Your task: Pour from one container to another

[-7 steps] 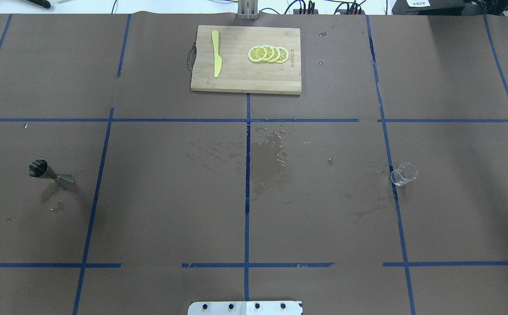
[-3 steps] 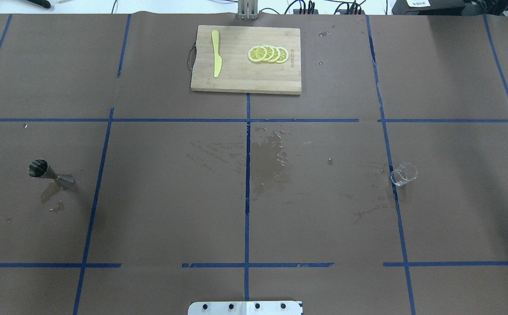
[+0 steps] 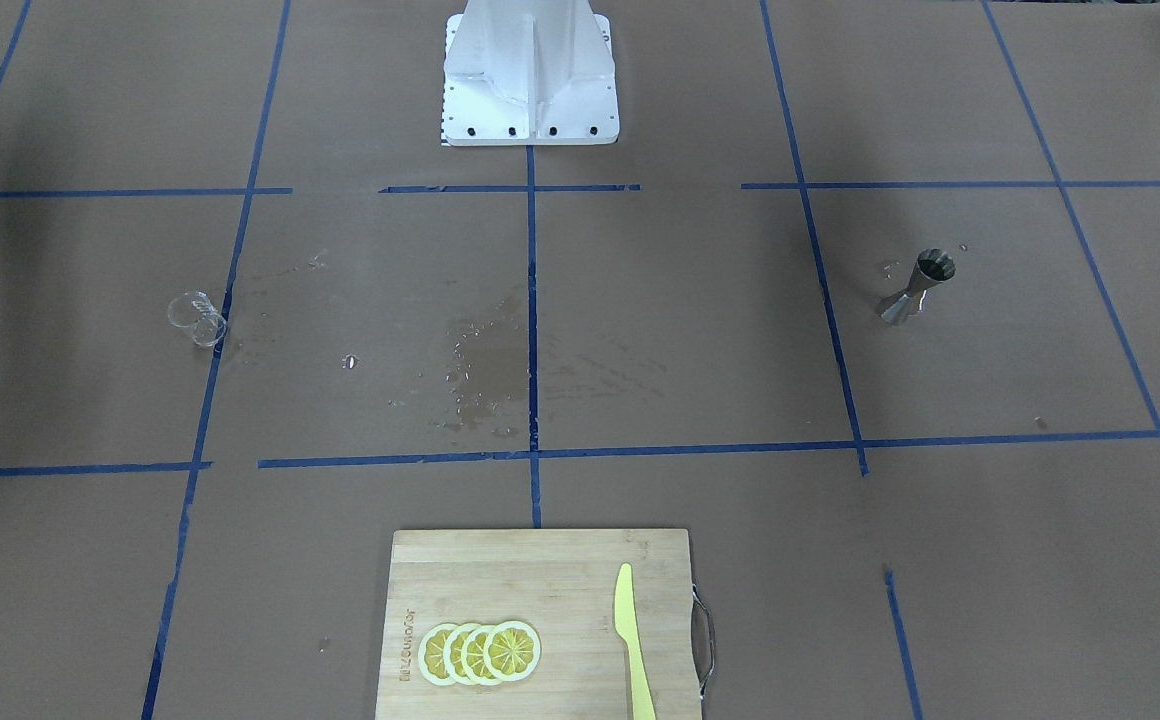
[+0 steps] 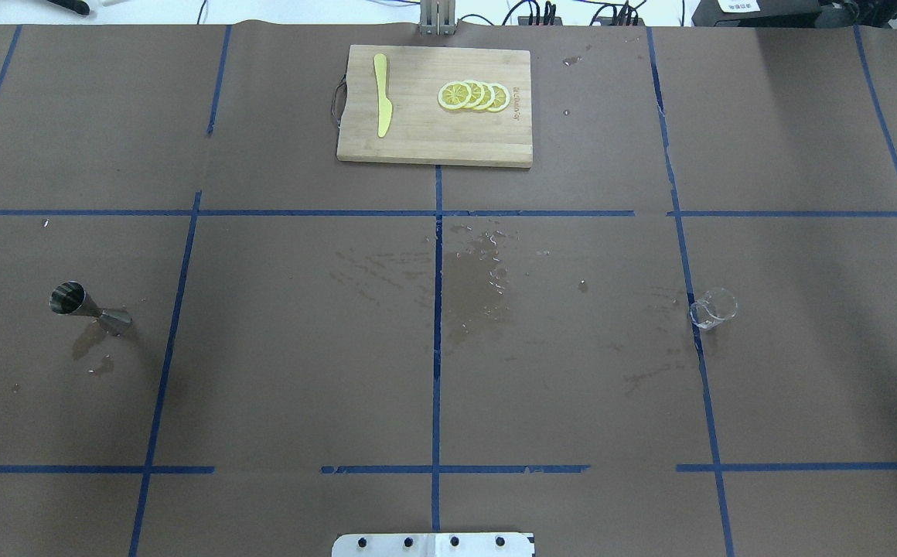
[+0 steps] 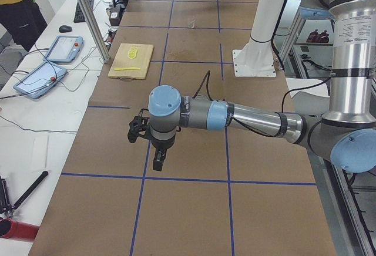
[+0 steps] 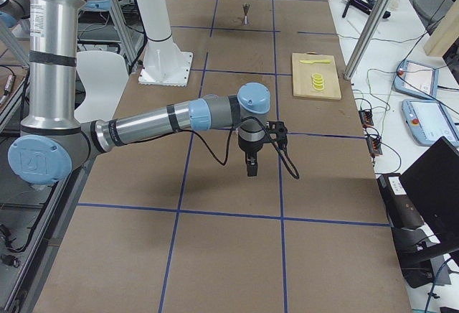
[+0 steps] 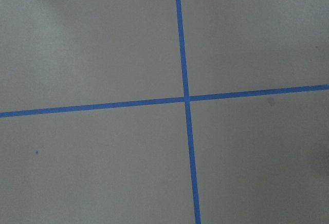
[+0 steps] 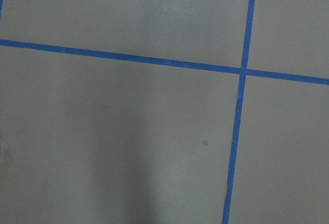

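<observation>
Left gripper [image 5: 157, 163]: hangs from the near arm above the brown table [image 4: 278, 371], with its fingers pointing down. Only the left side view shows it, so I cannot tell whether its jaws are apart or together.
Right gripper [image 6: 251, 166]: hangs the same way, pointing down from the near arm in the right side view. Whether it is spread or closed cannot be told either.
Below the grippers: each wrist camera looks straight down on a crossing of blue tape lines [image 7: 186, 99] on the paper.
Glass cup [image 4: 713, 308]: stands upright on the robot's right part of the table, right at a tape line. It is well apart from the left gripper, far beyond it toward the table's other end. The right arm hides it in the one view that shows the right gripper.
Jigger [image 4: 89, 304]: stands upright with an open cone upward, on the robot's left part of the table. It is far beyond the right gripper, near the far end in the right side view. Small wet marks lie just beside its foot.
Cup and jigger: well apart, with a wet patch [image 4: 473, 290] between them at the middle tape line.
Cutting board [image 4: 434, 104]: lies at the edge opposite the robot base [image 3: 530, 75], off to the operators' side of both grippers. It carries a yellow knife [image 4: 381, 93] and a row of overlapping lemon slices [image 4: 473, 96], the two apart.
</observation>
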